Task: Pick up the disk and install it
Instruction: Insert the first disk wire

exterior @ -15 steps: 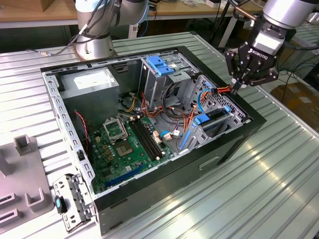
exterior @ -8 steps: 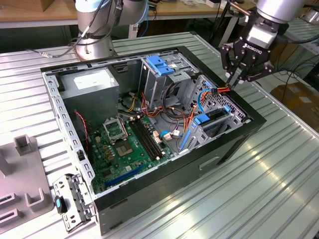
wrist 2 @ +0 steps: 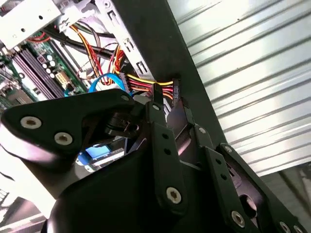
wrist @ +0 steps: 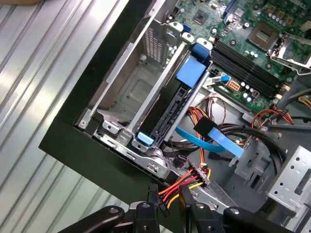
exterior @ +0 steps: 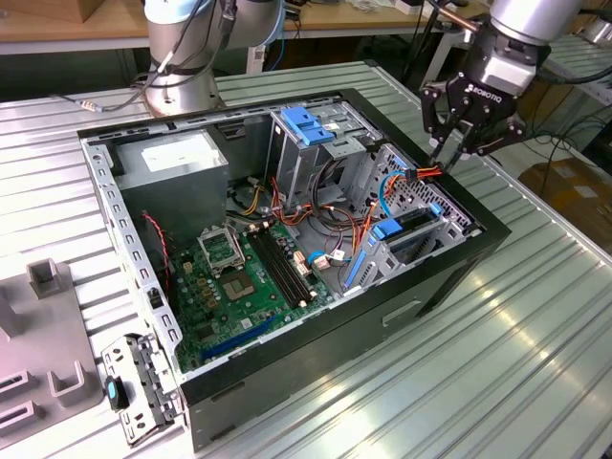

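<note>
The disk (wrist: 167, 109) sits edge-on in the metal bay at the corner of the open computer case (wrist: 82, 145), with blue rail tabs at both ends. In the exterior view the disk (exterior: 411, 225) lies in the bay at that view's right side of the case. My gripper (exterior: 448, 161) hangs just above the bay's rear corner. In both wrist views my gripper (wrist: 167, 204) (wrist 2: 170, 99) is part open around the black end plug of a red, yellow and orange power cable (wrist: 187, 179), a little off the disk's end.
A blue flat data cable (wrist: 214, 138) lies loose beside the bay. A tall metal cage with a blue top (exterior: 306, 124), a grey box (exterior: 177, 158) and the green motherboard (exterior: 239, 277) occupy the case. A metal bracket (exterior: 139, 387) and grey fixtures (exterior: 48, 325) lie on the ribbed table.
</note>
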You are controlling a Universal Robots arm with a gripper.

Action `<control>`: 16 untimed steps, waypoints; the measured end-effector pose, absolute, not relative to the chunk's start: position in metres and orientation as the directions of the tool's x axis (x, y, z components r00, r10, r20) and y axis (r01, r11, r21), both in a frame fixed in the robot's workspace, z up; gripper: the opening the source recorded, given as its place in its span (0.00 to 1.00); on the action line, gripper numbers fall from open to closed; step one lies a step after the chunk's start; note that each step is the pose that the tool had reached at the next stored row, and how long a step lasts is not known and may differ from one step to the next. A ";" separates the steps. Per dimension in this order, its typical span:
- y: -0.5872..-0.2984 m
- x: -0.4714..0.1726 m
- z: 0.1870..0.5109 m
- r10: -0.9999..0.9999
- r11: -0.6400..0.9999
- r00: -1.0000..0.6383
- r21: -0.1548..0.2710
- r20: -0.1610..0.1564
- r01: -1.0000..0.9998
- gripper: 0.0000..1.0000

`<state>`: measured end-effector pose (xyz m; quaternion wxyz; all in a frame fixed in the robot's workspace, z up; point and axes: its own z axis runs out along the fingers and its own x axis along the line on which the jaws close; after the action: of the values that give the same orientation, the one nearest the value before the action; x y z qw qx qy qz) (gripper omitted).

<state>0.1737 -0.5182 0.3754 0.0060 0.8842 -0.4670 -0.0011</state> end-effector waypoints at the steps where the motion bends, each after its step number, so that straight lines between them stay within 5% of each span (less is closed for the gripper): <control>1: -0.518 0.174 0.375 -0.817 -0.576 0.576 0.012 0.004 -0.817 0.31; 16: -0.518 0.181 0.368 -0.625 -0.780 0.780 0.010 0.005 -0.625 0.31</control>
<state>0.1810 -0.5182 0.3675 0.0056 0.9435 -0.3313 0.0008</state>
